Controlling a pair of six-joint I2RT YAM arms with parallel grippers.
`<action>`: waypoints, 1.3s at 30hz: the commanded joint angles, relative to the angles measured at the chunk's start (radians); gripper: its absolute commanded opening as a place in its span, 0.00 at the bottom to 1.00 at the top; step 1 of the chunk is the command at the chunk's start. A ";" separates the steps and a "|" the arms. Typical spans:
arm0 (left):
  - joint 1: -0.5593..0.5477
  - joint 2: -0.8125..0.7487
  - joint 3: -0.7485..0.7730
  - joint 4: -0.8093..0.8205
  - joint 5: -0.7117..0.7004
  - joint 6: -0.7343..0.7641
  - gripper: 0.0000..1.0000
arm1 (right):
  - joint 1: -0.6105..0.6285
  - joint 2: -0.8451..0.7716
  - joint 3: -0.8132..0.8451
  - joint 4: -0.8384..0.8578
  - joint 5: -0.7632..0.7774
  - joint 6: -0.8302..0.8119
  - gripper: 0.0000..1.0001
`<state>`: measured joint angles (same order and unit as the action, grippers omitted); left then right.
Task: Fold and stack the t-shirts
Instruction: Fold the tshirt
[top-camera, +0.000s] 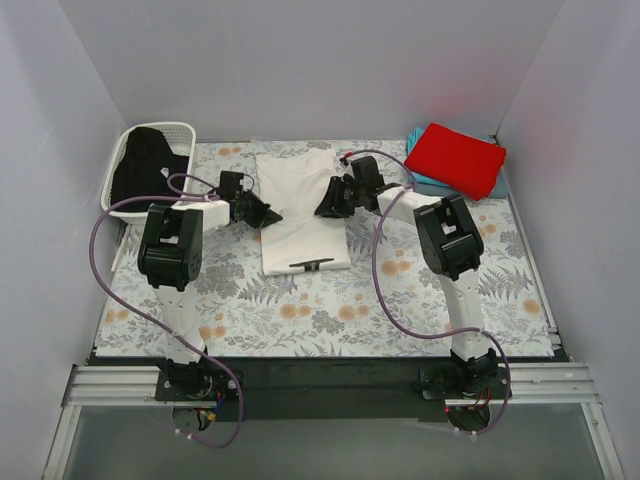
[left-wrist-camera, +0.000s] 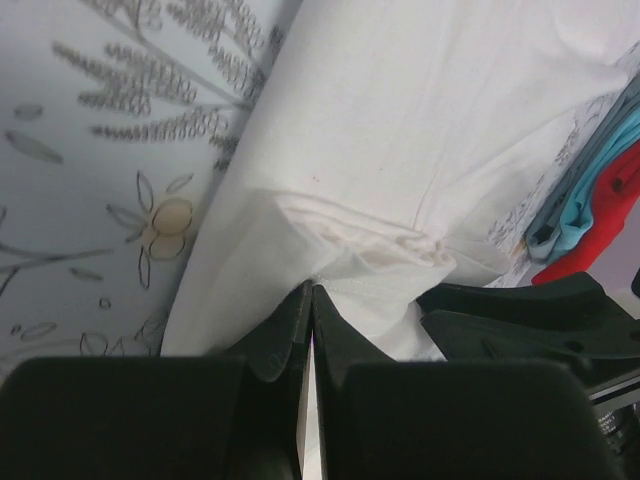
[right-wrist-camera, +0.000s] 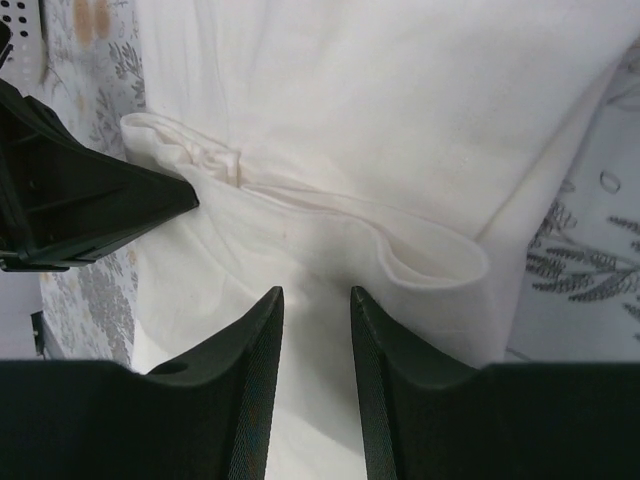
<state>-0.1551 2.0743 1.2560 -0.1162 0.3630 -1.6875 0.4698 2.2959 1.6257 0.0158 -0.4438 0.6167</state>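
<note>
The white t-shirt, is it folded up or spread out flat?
Partly folded. The white t-shirt lies as a long narrow strip, and both wrist views show a doubled layer across its middle.

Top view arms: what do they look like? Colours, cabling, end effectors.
The left arm and right arm match: white links, bulky black joint housings, black bases. A purple cable loops loosely along each. The left end effector and right end effector are black, each with two smooth wedge-shaped fingers tapering to tips. No legible markings.
</note>
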 joint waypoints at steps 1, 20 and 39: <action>-0.024 -0.055 -0.096 -0.135 -0.111 0.022 0.00 | 0.035 -0.081 -0.121 -0.053 0.095 -0.048 0.40; -0.069 -0.549 -0.477 -0.129 -0.176 0.116 0.07 | 0.109 -0.477 -0.638 0.102 0.169 -0.089 0.42; -0.451 -0.867 -0.774 0.012 -0.055 -0.092 0.00 | 0.219 -0.474 -0.552 0.202 -0.032 -0.002 0.50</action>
<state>-0.5873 1.2469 0.5144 -0.1757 0.3099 -1.7126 0.6476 1.7916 1.0817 0.1493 -0.4263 0.5816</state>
